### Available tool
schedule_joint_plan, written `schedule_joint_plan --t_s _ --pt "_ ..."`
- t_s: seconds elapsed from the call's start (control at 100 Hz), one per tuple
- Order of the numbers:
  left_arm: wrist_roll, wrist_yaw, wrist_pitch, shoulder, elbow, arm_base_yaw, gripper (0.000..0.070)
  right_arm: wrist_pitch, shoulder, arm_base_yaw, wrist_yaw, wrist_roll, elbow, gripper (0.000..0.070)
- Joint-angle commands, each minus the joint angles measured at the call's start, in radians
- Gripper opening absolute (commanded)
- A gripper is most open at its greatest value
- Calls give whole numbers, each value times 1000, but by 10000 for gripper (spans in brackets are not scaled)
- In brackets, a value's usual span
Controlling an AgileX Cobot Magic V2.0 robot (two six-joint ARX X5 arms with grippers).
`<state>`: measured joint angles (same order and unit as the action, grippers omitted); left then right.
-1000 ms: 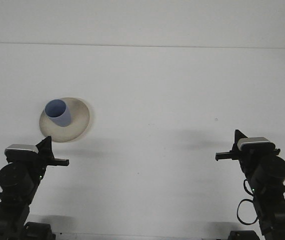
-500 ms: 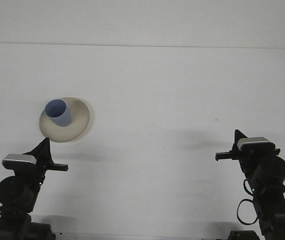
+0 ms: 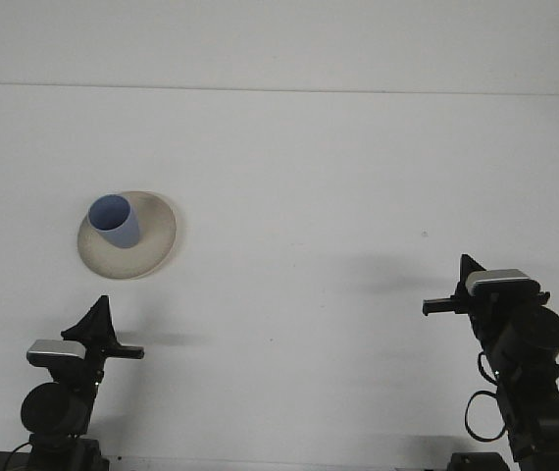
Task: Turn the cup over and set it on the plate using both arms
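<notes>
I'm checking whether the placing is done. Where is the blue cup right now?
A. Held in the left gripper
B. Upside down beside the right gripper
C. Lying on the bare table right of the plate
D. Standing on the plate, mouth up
D: the blue cup stands open end up on the plate, with both grippers well clear of it.

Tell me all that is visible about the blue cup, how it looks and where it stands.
The blue cup is a small, plain, handleless tumbler of matte pale blue, plastic by its look. It stands upright with its open mouth up, so the inside shows. It rests on the left part of the cream plate, left of the table's middle. Only the plate touches it; both claws are well away.
</notes>
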<state>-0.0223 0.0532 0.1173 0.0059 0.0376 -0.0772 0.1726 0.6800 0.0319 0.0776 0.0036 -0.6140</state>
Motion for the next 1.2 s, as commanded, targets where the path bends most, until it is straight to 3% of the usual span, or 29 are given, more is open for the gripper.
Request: schedule_joint_plan --t_s 0.0,1.19 --pt "-23 2 11 -3 -6 2 11 -13 1 2 0 -1 -6 0" --pt "-32 -1 26 -3 -23 2 11 -15 2 2 0 -1 -6 0"
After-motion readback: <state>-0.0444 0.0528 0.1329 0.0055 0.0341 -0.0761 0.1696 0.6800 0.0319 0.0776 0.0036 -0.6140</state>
